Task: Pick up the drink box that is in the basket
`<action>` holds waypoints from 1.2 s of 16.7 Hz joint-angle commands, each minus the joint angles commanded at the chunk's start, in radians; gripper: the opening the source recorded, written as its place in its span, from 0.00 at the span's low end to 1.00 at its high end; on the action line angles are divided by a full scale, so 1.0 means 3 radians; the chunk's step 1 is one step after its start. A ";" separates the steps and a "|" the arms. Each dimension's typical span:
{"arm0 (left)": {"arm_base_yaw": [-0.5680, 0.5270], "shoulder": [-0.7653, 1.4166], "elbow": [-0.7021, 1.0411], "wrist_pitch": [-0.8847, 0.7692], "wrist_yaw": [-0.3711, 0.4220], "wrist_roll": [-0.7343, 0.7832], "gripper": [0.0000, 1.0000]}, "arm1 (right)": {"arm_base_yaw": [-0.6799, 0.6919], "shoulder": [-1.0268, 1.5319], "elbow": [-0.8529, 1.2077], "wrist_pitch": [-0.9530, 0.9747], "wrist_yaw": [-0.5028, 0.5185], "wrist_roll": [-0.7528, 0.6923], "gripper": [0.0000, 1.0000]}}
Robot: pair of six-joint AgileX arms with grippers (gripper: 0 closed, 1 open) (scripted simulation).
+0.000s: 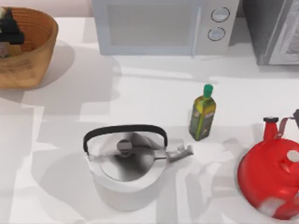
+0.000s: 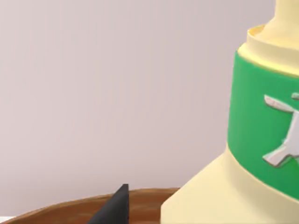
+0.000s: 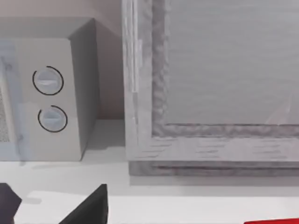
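The tan woven basket (image 1: 32,56) stands at the table's far left corner, and its brown rim (image 2: 70,207) runs low across the left wrist view. My left gripper (image 1: 10,29) hangs over the basket's inside. The drink box (image 2: 261,140), a cream-yellow carton with a green band, stands upright and very close beside it in the left wrist view. Whether the gripper touches the carton cannot be told. My right gripper (image 3: 49,205) is parked at the table's right edge (image 1: 295,114), open with nothing between its dark fingertips (image 3: 88,205).
A microwave (image 1: 159,25) stands at the back centre, with a grey appliance (image 1: 275,30) to its right. A green bottle (image 1: 202,113) stands mid-table. A silver kettle (image 1: 125,161) sits at the front centre and a red kettle (image 1: 273,179) at the front right.
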 joint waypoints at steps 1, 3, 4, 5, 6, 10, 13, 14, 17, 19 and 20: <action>0.0000 0.0000 0.0000 0.0000 0.0000 0.0000 0.62 | 0.0000 0.0000 0.0000 0.0000 0.0000 0.0000 1.00; 0.0000 0.0000 0.0000 0.0000 0.0000 0.0000 0.47 | 0.0000 0.0000 0.0000 0.0000 0.0000 0.0000 1.00; 0.0000 0.0000 0.0000 0.0000 0.0000 0.0000 0.40 | 0.0000 0.0000 0.0000 0.0000 0.0000 0.0000 1.00; 0.0000 0.0000 0.0000 0.0000 0.0000 0.0000 0.32 | 0.0000 0.0000 0.0000 0.0000 0.0000 0.0000 1.00; 0.0000 0.0000 0.0000 0.0000 0.0000 0.0000 0.25 | 0.0000 0.0000 0.0000 0.0000 0.0000 0.0000 1.00; 0.0000 0.0000 0.0000 0.0000 0.0000 0.0000 0.00 | 0.0000 0.0000 0.0000 0.0000 0.0000 0.0000 1.00; 0.0000 0.0000 0.0000 0.0000 0.0000 0.0000 0.00 | 0.0000 0.0000 0.0000 0.0000 0.0000 0.0000 1.00; 0.0000 0.0000 0.0000 0.0000 0.0000 0.0000 0.00 | 0.0000 0.0000 0.0000 0.0000 0.0000 0.0000 1.00; 0.0000 0.0000 0.0000 0.0000 0.0000 0.0000 0.00 | 0.0000 0.0000 0.0000 0.0000 0.0000 0.0000 1.00; 0.0021 -0.0079 -0.0002 -0.0013 0.0001 0.0011 0.00 | 0.0000 0.0000 0.0000 0.0000 0.0000 0.0000 1.00; 0.0022 -0.0090 0.0004 -0.0052 0.0000 0.0008 0.00 | 0.0000 0.0000 0.0000 0.0000 0.0000 0.0000 1.00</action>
